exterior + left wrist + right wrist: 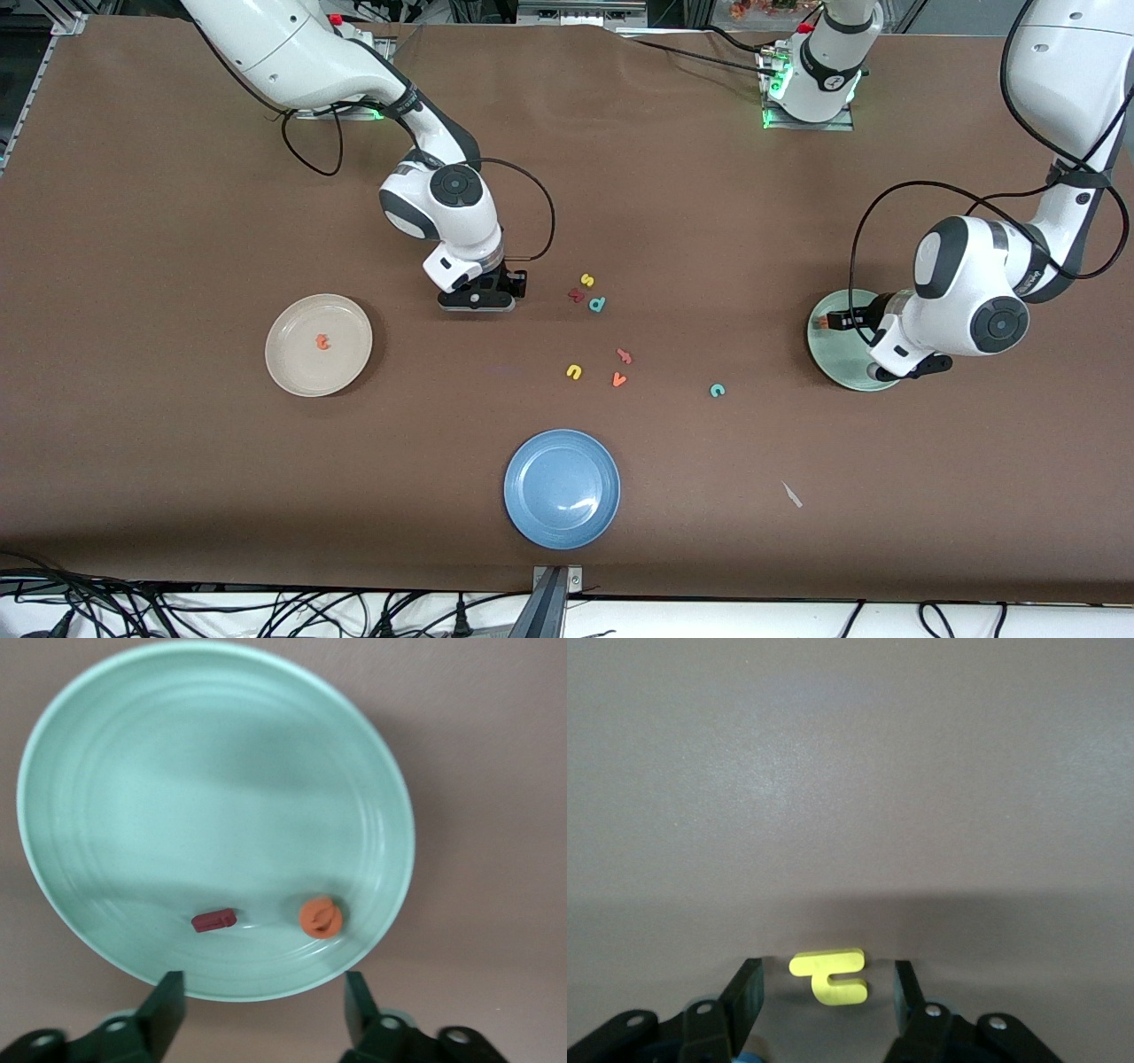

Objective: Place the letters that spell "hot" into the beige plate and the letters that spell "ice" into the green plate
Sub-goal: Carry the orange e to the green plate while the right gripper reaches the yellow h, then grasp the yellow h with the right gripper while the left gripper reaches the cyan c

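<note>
While left pincer hangs released over pale green plate, dark red bar-shaped foam "i" lies flat beside orange foam "e"; right pincer released, straddling yellow foam "h" on table.

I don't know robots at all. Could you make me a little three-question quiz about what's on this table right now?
1. True or false: the beige plate holds an orange letter.
2. Which two letters lie in the green plate? A) dark red "i" and orange "e" B) teal "c" and yellow "u" C) none
3. Fill in: the yellow letter sits between the open fingers of the ____ arm's end effector.

Key: 1 true; 2 A; 3 right. The teal "c" lies on the table outside the plates; the left end effector stands open over the green plate.
</note>
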Available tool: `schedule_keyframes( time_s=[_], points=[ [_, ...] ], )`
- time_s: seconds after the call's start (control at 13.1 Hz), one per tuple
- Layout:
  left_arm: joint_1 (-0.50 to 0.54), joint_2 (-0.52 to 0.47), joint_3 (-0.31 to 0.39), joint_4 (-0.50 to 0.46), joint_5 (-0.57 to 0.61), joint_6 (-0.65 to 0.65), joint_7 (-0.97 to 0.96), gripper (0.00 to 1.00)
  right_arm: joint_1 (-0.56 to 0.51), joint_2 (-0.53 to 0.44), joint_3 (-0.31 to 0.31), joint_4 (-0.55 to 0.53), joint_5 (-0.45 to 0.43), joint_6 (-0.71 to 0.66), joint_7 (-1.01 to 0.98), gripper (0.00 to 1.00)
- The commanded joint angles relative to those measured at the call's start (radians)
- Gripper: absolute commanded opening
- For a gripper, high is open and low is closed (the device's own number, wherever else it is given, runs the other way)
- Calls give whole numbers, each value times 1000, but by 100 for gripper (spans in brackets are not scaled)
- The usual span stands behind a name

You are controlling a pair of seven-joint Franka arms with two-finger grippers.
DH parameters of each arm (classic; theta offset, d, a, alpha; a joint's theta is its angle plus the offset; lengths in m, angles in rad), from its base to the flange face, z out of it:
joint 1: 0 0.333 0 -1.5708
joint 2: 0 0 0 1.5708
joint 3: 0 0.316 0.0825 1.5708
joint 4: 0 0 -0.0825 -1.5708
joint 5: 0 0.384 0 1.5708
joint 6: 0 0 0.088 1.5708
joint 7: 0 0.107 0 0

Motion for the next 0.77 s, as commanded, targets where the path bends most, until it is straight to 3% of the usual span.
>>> schedule_keyframes(
  time_s=[0.0,0.38,0.69],
  points=[
    [-4,-31,-42,33,-20,-4,-94,100,10,27,-4,21,-51,11,28,67],
    [-130,64,-63,194,-25,27,-457,100,10,38,-4,18,-79,11,37,66],
    [-214,172,-50,250,-14,220,-679,100,10,38,-4,17,-82,11,37,54]
  ],
)
